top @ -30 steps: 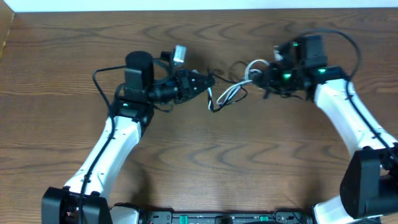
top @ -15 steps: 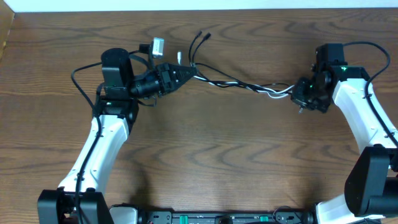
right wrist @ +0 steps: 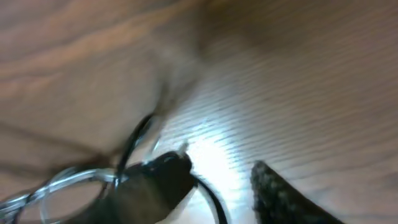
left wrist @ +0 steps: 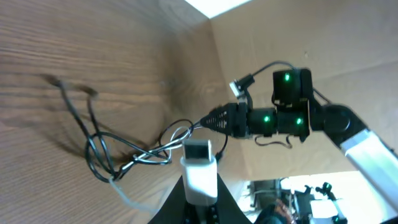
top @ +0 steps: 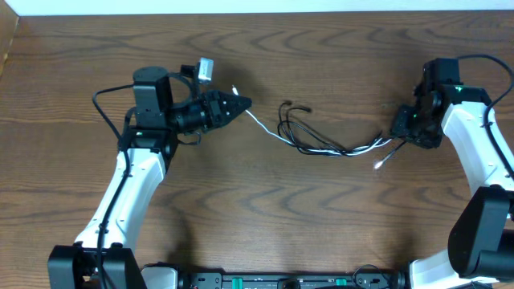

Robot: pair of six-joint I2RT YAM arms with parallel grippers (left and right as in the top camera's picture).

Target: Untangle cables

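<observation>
The cables (top: 309, 138), thin black cords with a white one among them, lie slack in loops on the table between my two grippers. My left gripper (top: 243, 103) is shut on the white cable's plug (left wrist: 199, 167), which sticks out between its jaws (left wrist: 199, 190). From there the white cord (top: 261, 124) runs down to the black loops (left wrist: 106, 155). My right gripper (top: 399, 133) hangs over the bundle's right end. In the blurred right wrist view its jaws (right wrist: 221, 168) stand apart, with one black cord (right wrist: 208, 193) passing loosely between them. A white plug end (top: 377, 164) lies just below.
The brown wooden table (top: 265, 217) carries only the cables and both arms. A pale wall edge (top: 241, 6) runs along the back. The arm bases (top: 281, 281) sit at the front edge.
The cables, stretched taut between both grippers half a second ago, have dropped slack onto the table. My right gripper has opened and let go. My left gripper still holds the white plug.
</observation>
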